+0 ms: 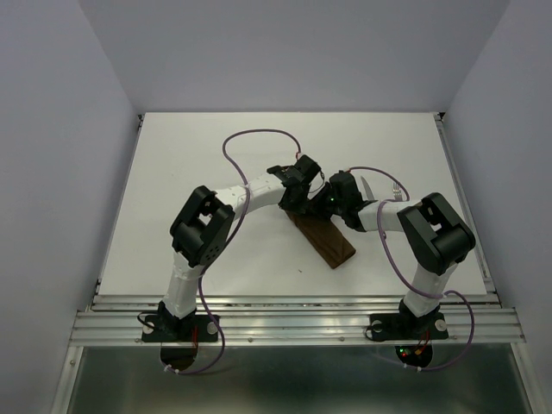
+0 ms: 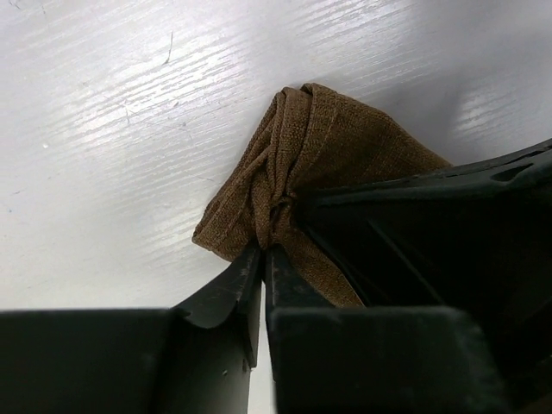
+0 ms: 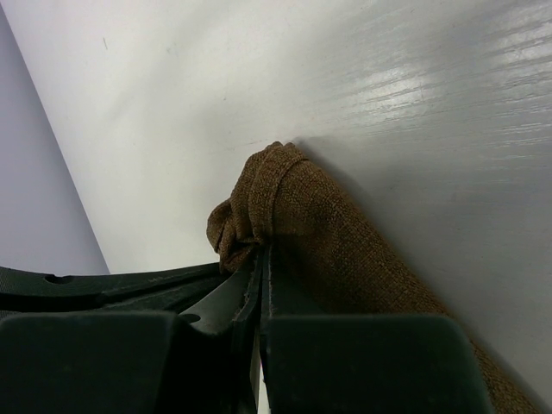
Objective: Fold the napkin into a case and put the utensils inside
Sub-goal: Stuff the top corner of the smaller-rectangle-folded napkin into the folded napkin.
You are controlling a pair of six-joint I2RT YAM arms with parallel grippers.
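The napkin [image 1: 328, 241] lies as a narrow dark brown folded strip, running diagonally in the middle of the table. Both grippers meet at its far end. My left gripper [image 2: 263, 248] has its jaws nearly together, pinching a bunched fold of the napkin [image 2: 345, 147] at its corner. My right gripper [image 3: 261, 250] is shut on the same end of the napkin [image 3: 328, 224] from the other side. In the top view the left gripper [image 1: 297, 203] and right gripper [image 1: 321, 205] hide that end. A silver knife [image 1: 368, 185] and fork [image 1: 396, 187] lie behind the right arm.
The white table [image 1: 216, 155] has raised rails at its left and right edges and an aluminium frame along the near edge. The right gripper's black body [image 2: 431, 224] fills the right side of the left wrist view. Purple cables loop above both arms.
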